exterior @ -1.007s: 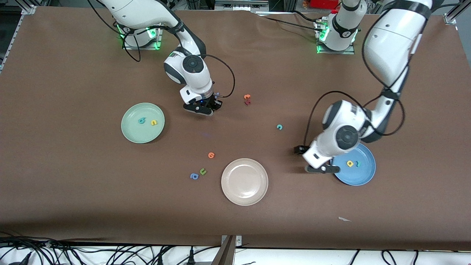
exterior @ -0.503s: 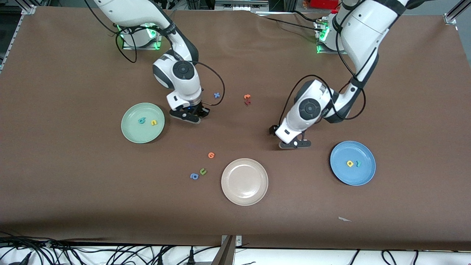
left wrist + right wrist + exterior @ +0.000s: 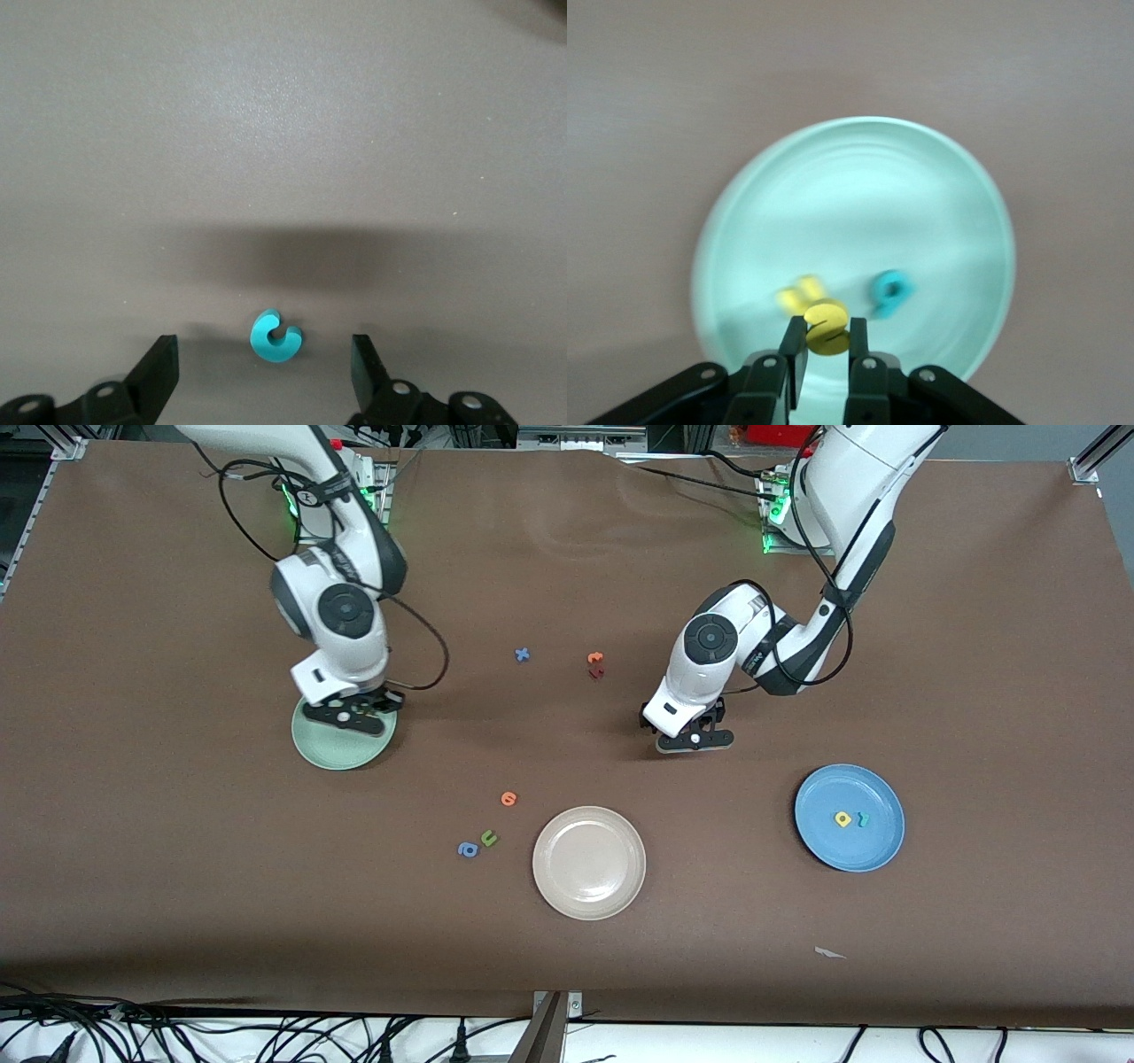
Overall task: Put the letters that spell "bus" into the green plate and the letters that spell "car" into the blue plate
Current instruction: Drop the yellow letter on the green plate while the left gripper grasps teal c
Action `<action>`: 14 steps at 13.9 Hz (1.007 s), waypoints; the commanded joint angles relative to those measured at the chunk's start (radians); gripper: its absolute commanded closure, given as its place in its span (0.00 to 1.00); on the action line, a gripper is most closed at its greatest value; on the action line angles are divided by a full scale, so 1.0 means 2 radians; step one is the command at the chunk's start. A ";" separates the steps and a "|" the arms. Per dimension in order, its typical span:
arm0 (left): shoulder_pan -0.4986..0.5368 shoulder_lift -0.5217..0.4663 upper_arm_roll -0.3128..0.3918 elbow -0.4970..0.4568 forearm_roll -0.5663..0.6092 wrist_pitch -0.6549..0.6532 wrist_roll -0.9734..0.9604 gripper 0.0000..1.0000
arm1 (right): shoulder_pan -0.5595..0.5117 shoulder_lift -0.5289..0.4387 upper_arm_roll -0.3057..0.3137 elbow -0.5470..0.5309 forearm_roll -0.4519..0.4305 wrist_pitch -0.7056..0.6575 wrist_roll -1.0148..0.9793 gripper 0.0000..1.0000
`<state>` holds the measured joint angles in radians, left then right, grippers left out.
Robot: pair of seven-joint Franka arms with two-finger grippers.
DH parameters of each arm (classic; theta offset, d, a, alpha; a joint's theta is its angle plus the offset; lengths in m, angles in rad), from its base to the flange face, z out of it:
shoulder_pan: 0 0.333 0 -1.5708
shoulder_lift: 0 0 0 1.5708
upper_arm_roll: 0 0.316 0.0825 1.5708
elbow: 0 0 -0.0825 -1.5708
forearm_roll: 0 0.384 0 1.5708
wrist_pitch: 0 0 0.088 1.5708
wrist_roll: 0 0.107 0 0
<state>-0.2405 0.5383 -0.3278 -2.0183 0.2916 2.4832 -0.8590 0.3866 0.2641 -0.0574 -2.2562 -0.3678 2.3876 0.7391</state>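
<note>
Currently, front view: right gripper hangs over the middle of the green plate. Left gripper sits low over bare table; the teal "c" is hidden under it here. Blue plate holds the yellow "a" and teal "r".

Left wrist view: fingers spread wide either side of the teal "c", which lies flat on the table, not touched.

Right wrist view: jaws clenched on the yellow "s" above the plate; yellow "u" and teal "b" lie inside.

Handling, as judged: foam letters are very light, soft and squashy, not fragile, thin and flat. Pinch the "c" across its outer curve with fingertips down at the table; gentle squeeze, or it may flip out.
</note>
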 commanded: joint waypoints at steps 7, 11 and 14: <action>-0.002 0.015 0.003 -0.011 0.018 0.029 -0.020 0.37 | 0.002 -0.028 -0.062 -0.063 -0.003 0.091 -0.095 0.00; 0.000 0.015 0.003 -0.010 0.018 0.031 -0.021 0.63 | 0.006 -0.022 -0.017 0.070 0.055 -0.111 -0.096 0.00; 0.000 0.015 0.003 -0.006 0.018 0.032 -0.021 0.69 | 0.008 0.001 -0.007 0.207 0.135 -0.270 -0.112 0.00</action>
<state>-0.2406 0.5719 -0.3268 -2.0294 0.2919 2.5416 -0.8745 0.4028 0.2166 -0.0767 -2.0279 -0.1817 2.0233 0.5594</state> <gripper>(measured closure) 0.670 0.000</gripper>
